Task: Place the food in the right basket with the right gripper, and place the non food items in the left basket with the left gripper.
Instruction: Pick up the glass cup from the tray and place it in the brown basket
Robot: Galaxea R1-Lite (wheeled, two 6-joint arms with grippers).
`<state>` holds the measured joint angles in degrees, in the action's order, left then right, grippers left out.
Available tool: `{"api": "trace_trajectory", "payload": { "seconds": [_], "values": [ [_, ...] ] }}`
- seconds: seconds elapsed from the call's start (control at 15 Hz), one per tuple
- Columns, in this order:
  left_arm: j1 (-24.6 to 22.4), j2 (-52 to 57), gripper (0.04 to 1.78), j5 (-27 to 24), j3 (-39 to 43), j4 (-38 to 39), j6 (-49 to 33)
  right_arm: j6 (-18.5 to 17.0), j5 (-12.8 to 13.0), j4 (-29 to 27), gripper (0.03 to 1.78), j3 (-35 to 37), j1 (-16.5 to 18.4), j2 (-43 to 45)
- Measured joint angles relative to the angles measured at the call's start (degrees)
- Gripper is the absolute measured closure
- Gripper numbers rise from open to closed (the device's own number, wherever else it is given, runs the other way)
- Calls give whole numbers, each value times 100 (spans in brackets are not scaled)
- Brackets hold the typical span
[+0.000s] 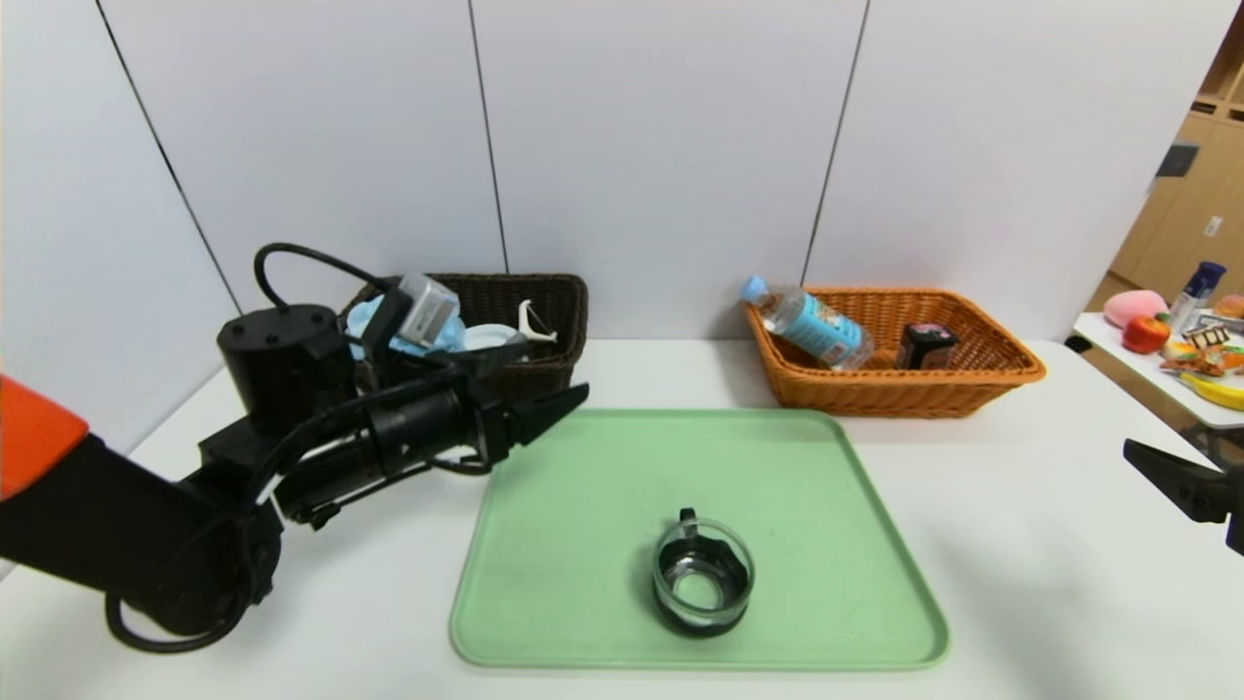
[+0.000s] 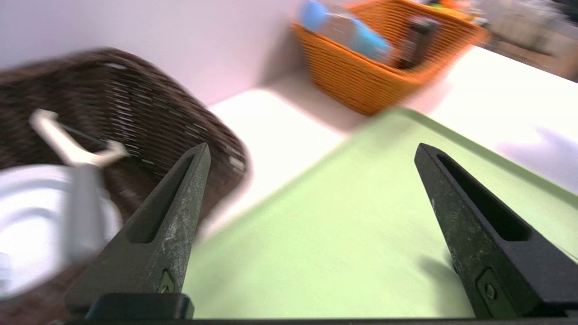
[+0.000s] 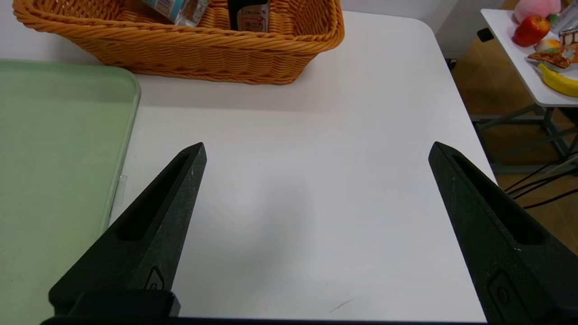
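Hovering over the left edge of the green tray, just in front of the dark brown basket, the left gripper has its fingers spread wide and holds nothing. A glass cup stands on the tray's near half. The brown basket holds a white lid and other items; the orange basket holds a water bottle and a small dark carton. The right gripper hangs empty with fingers apart above the white tabletop, right of the tray.
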<state>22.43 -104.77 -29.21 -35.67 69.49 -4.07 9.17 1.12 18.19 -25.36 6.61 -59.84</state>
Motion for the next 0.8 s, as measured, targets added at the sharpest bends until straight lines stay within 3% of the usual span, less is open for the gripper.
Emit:
{"api": "trace_trajectory", "payload": {
  "seconds": [0.2, 0.4, 0.8],
  "values": [
    [52, 300, 18, -1232, 1321, 981, 121, 1, 0, -13, 11, 4, 4, 12],
    [215, 389, 16, -2155, 2058, 1202, 751, 4, 4, -39, 11, 13, 0, 15],
    [439, -265, 15, -2150, 2222, 1447, 1509, 0, 11, -56, 11, 45, 4, 59]
  ]
}}
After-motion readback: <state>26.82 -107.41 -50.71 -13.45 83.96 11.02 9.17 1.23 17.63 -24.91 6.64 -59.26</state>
